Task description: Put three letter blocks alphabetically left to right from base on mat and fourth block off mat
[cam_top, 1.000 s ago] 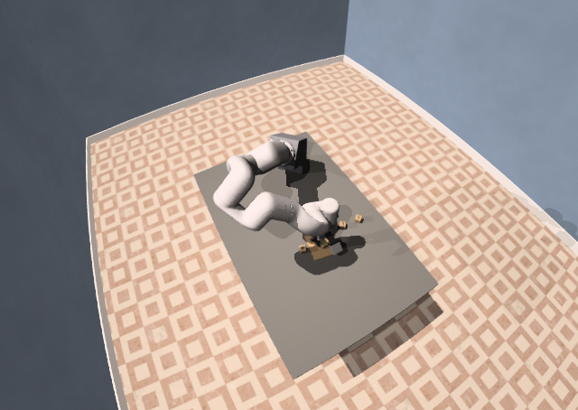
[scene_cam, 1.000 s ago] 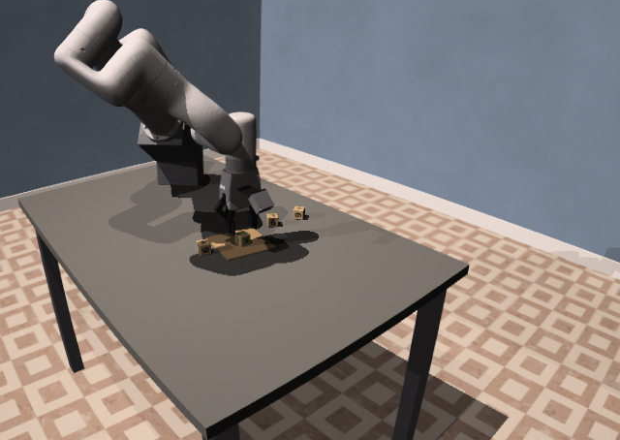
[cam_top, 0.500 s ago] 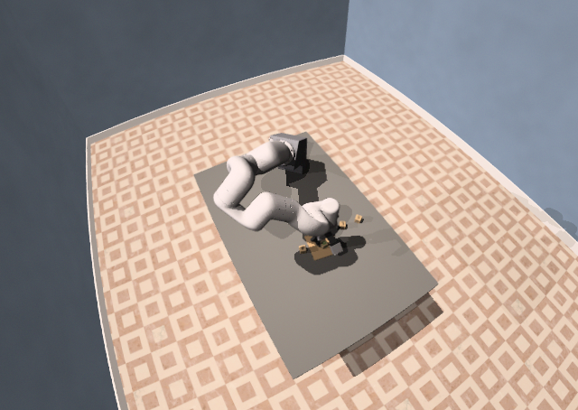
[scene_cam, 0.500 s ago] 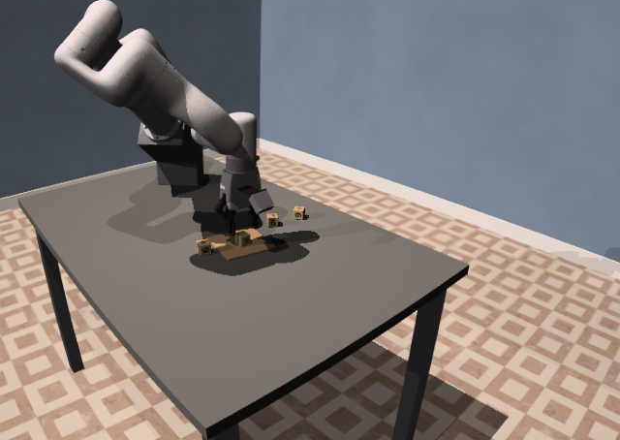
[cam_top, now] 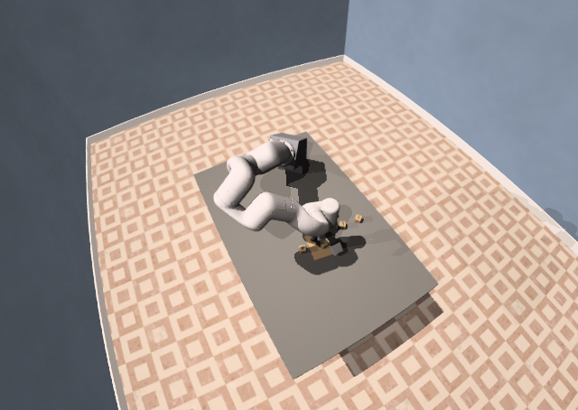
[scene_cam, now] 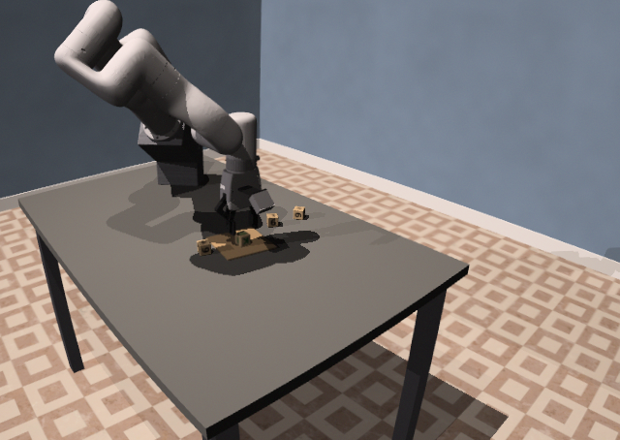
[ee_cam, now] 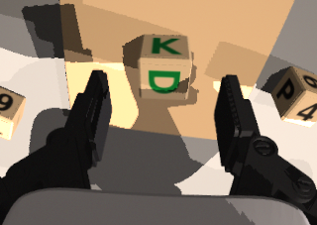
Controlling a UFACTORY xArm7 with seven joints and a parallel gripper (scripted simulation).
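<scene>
My gripper [scene_cam: 243, 228] [ee_cam: 163, 91] is open and empty, with its fingers above and to either side of a block [cam_top: 325, 243] [scene_cam: 242, 238] [ee_cam: 164, 80]. That block lies flat on the tan mat [cam_top: 321, 254] [scene_cam: 253, 250] [ee_cam: 223, 17]. A green D appears to be on its top, upright in the wrist view; a green K is on a side. A second block [cam_top: 302, 248] [scene_cam: 203, 247] [ee_cam: 299, 97] stands beside the mat, showing P, 4 and another mark. A third block [cam_top: 342, 224] [scene_cam: 271, 220] [ee_cam: 9, 111] shows a 9 in the wrist view, its top mostly cut off.
The fourth block [cam_top: 358, 218] [scene_cam: 298, 212] stands farther off, past the third block, off the mat; its top mark is unreadable. The grey table [cam_top: 298, 312] [scene_cam: 280, 315] holds everything. The arm and its shadow cover part of the mat in the top view.
</scene>
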